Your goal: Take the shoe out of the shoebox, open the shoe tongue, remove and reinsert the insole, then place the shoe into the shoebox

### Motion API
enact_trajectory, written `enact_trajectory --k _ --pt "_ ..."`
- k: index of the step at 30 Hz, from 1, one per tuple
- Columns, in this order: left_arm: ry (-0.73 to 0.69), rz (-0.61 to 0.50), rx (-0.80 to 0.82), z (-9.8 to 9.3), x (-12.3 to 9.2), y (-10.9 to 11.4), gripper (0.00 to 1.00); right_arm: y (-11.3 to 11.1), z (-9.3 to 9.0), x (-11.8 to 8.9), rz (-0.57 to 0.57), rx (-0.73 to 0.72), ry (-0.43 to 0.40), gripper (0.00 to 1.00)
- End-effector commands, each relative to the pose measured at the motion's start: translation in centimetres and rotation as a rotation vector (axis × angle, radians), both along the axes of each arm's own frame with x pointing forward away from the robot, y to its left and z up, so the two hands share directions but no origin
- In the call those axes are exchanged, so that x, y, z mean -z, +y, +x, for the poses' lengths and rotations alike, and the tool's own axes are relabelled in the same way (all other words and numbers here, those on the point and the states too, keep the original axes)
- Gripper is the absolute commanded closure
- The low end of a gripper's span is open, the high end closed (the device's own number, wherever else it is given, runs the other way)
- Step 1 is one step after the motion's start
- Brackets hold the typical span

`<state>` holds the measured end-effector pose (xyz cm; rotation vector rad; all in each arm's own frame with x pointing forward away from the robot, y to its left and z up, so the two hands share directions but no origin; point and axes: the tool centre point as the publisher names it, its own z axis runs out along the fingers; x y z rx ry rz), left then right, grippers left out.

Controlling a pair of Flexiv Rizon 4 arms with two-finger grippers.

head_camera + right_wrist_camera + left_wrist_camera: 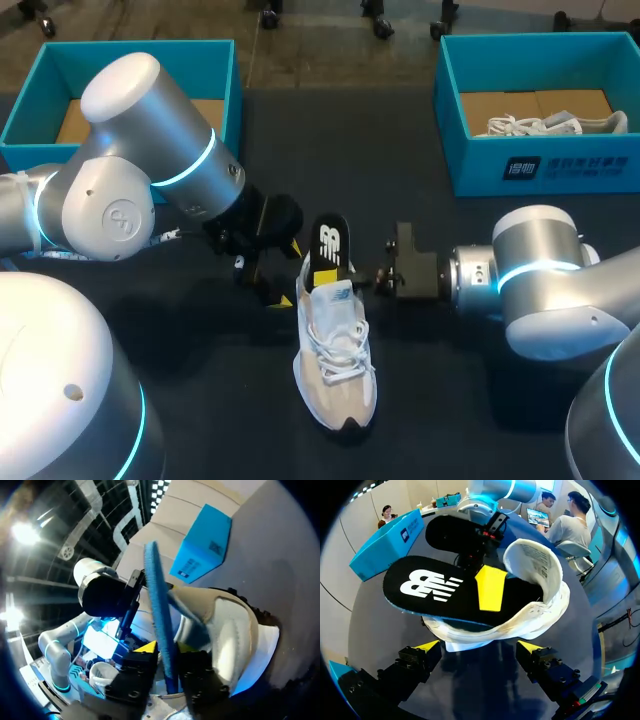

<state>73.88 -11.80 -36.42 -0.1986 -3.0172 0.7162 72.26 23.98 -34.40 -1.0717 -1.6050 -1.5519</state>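
A white shoe [335, 365] lies on the dark table, toe towards me. Its black insole [328, 245] with a white logo sticks up out of the heel opening. In the left wrist view the insole [427, 587] rests over the shoe's heel collar [540, 567]. My left gripper [278, 283] is open beside the heel, and its own view shows it [479, 647] spread wide just short of the shoe. My right gripper [372, 277] comes in from the right. The insole's blue edge [160, 615] runs between the right gripper's [166, 648] fingers, which stand slightly apart from it.
A teal shoebox [225, 60] stands at the back left. A second teal box [540, 170] at the back right holds another white shoe [560, 125]. My left arm's bulky elbow [120, 190] hangs over the table's left part.
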Motion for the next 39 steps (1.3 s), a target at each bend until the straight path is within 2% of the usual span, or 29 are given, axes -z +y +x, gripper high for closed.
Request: enact_trajectory --k 1,12,14,16,17,18,23,27,33,39 --pt "0.0 0.002 0.0 0.0 0.0 -0.1 0.0 0.0 0.1 -1.1 -0.032 -0.001 -0.029 0.61" --pt "0.0 0.002 0.0 0.0 0.0 -0.1 0.0 -0.5 2.1 -1.9 -0.039 -0.024 -0.057 0.67" --pt "0.0 0.002 0.0 0.0 0.0 -0.1 0.0 -0.6 2.3 -2.0 -0.036 -0.029 -0.059 0.73" --pt "0.0 0.002 0.0 0.0 0.0 -0.1 0.0 -0.7 2.6 -2.0 -0.034 -0.029 -0.06 0.84" --pt "0.0 0.002 0.0 0.0 0.0 -0.1 0.0 -0.9 2.8 -2.0 -0.03 -0.026 -0.059 0.97" --pt "0.0 0.002 0.0 0.0 0.0 -0.1 0.0 -1.0 3.0 -1.8 -0.027 -0.022 -0.054 1.0" --pt "0.0 0.002 0.0 0.0 0.0 -0.1 0.0 -1.2 3.0 -0.9 -0.01 -0.019 -0.023 1.0" --pt "0.0 0.002 0.0 0.0 0.0 -0.1 0.0 -0.9 1.7 -0.1 -0.008 -0.007 -0.003 1.0" --pt "0.0 0.002 0.0 0.0 0.0 -0.1 0.0 -0.5 -0.4 1.6 -0.008 0.001 0.072 1.0" --pt "0.0 0.002 0.0 0.0 0.0 -0.1 0.0 -0.4 -1.2 2.2 0.0 0.001 0.095 1.0"
